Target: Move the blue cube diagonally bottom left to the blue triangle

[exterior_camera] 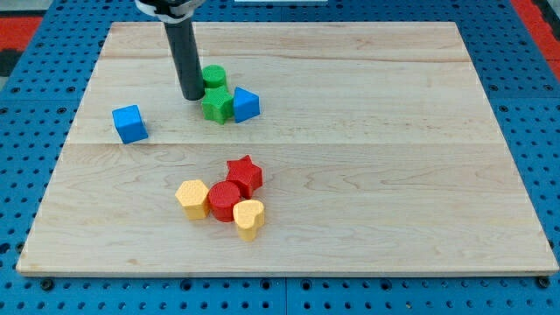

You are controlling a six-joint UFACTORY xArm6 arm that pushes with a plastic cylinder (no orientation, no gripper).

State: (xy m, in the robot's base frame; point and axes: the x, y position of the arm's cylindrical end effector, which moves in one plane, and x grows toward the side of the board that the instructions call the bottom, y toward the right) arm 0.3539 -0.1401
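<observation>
The blue cube [129,123] lies on the wooden board [394,175] at the view's left. The blue triangle [246,104] lies just left of centre-top, touching a green star-like block [216,105]. A green cylinder [214,77] sits just above that green block. My tip [191,96] is the lower end of the dark rod, just left of the two green blocks and up and to the right of the blue cube, apart from it.
A cluster lies below the centre: a red star [245,174], a red cylinder [224,200], a yellow hexagon-like block [192,198] and a yellow heart-like block [249,218]. A blue pegboard [35,105] surrounds the board.
</observation>
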